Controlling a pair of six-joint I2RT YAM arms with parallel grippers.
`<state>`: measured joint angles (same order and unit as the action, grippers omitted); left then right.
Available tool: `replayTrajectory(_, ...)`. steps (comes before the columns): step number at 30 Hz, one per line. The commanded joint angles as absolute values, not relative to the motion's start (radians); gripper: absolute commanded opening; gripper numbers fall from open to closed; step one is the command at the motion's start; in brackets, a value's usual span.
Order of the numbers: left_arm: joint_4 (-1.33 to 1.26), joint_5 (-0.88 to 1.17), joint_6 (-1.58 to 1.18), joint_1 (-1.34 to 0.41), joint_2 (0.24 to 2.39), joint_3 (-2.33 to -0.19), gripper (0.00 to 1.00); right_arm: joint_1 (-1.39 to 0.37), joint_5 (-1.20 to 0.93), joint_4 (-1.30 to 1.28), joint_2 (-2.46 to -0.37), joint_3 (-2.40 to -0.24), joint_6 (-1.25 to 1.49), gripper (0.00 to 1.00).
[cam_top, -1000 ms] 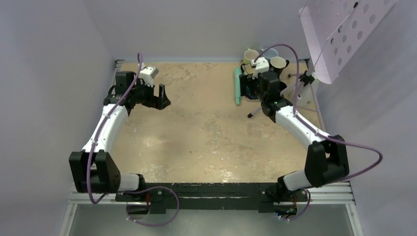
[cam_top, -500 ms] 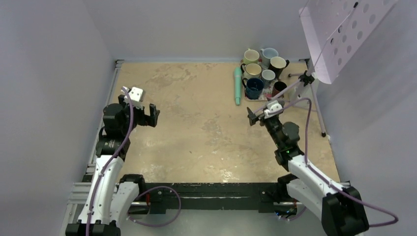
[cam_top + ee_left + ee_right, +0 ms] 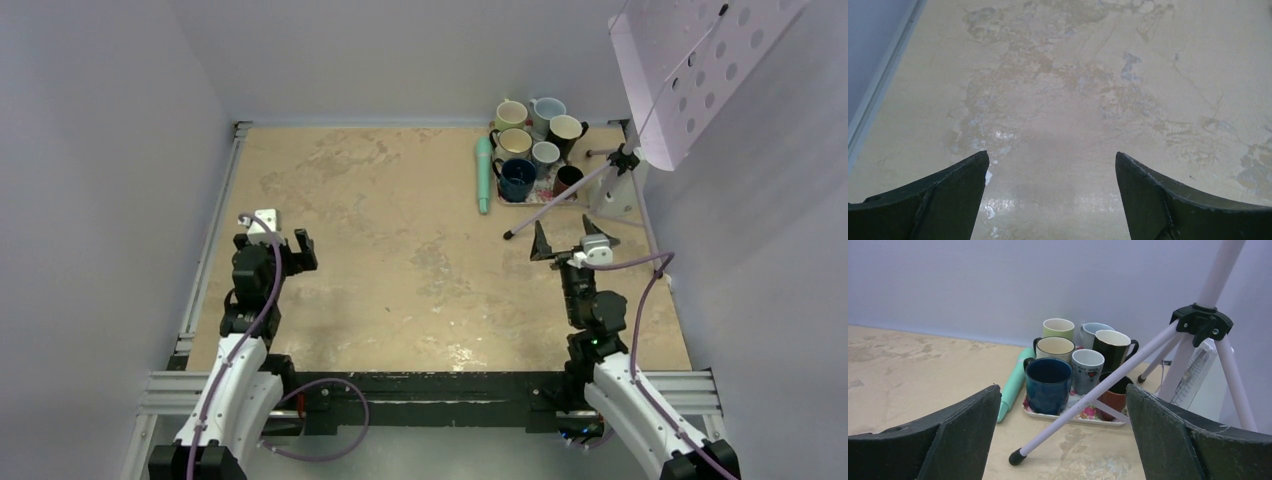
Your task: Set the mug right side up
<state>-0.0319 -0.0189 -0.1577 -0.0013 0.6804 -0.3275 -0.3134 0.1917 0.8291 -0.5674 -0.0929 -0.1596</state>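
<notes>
Several mugs stand on a floral tray (image 3: pixel 535 197) at the back right, all with their openings up: a dark blue mug (image 3: pixel 516 178), cream, green, grey, black and brown ones. No upside-down mug shows. In the right wrist view the blue mug (image 3: pixel 1048 385) is at the tray's (image 3: pixel 1073 418) front left. My right gripper (image 3: pixel 565 245) is open and empty, well short of the tray, as the right wrist view (image 3: pixel 1063 386) shows. My left gripper (image 3: pixel 288 248) is open and empty over bare table at the left, as the left wrist view (image 3: pixel 1051 153) shows.
A white tripod leg (image 3: pixel 1088 395) slants across in front of the tray, its black foot (image 3: pixel 509 237) on the table. A mint green cylinder (image 3: pixel 484 175) lies left of the tray. A perforated panel (image 3: pixel 700 70) hangs above the back right corner.
Both arms have pulled back toward the near edge. The right gripper has moved away from the mugs with nothing in it; the left gripper has drawn back from the far left.
</notes>
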Motion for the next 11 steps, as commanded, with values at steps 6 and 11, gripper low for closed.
replayTrajectory(6, -0.163, -0.144, -0.158, 0.000, 0.626, -0.279, 0.98, -0.312, 0.256, 0.800, -0.569, -0.098, -0.109, 0.99)
replayTrajectory(11, -0.204, -0.172, -0.165, -0.001, 0.618, -0.250, 0.98, -0.313, 0.270, 0.800, -0.562, -0.094, -0.103, 0.99)
